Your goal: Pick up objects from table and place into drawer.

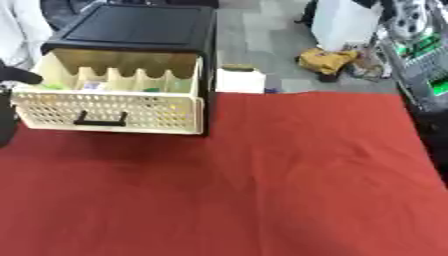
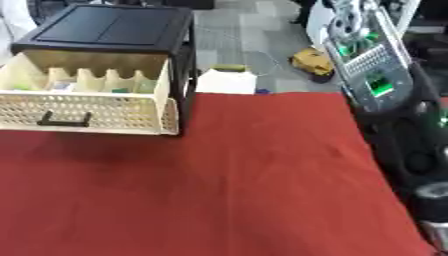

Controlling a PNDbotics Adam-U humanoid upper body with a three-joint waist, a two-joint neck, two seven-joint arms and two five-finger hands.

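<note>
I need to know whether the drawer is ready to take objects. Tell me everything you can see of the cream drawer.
The cream drawer is pulled partly out of its black cabinet at the table's far left, over the red cloth. It looks like plastic, with a perforated lattice front and a black handle at the middle. The top is open; scalloped dividers run along the inside. A few small items, green and white, already lie in it. No hand touches it.

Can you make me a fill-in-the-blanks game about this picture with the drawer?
1. The cream drawer is pulled ____.
2. The cloth on the table is coloured ____.
3. The drawer's handle is coloured ____.
4. The cabinet stands at the table's far ____ corner.

Missing words: open; red; black; left
</note>
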